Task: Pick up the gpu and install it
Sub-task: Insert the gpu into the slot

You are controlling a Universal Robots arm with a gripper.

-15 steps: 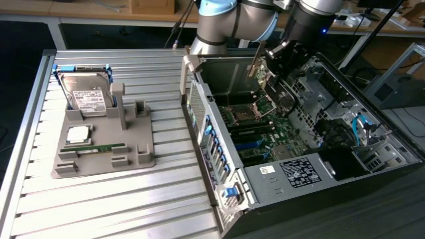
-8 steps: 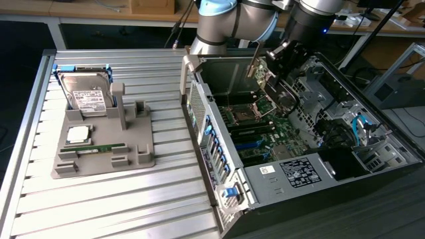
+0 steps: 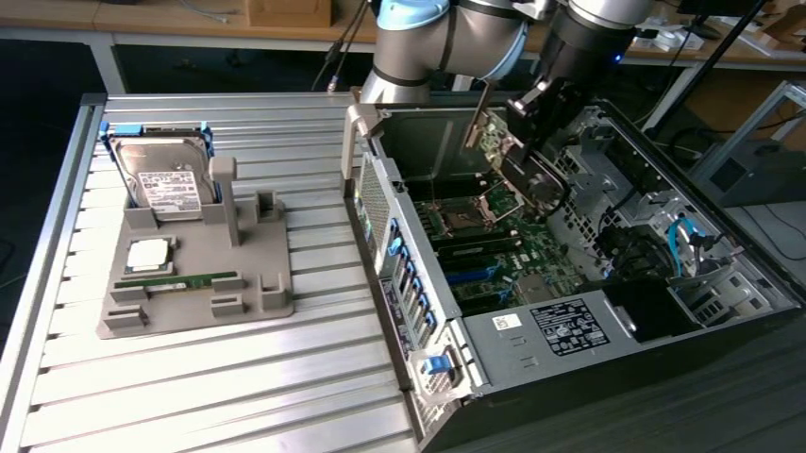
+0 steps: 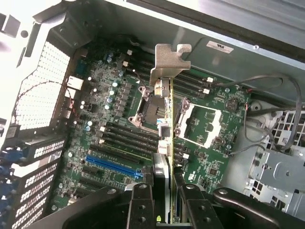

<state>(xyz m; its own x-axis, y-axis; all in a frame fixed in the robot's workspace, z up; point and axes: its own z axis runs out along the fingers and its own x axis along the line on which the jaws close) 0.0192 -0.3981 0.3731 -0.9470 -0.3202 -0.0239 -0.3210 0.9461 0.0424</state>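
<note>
My gripper hangs over the open computer case, shut on the gpu. In the wrist view the gpu shows edge-on as a thin card running away from the two black fingers, with its silver bracket at the far end. It is held in the air above the motherboard, over the processor socket area. A blue slot lies on the board off to one side of the card.
On the slatted table at the exterior view's left stands a grey holder with a silver hard drive, a processor and a green memory stick. Cables and a drive cage fill the case's right side.
</note>
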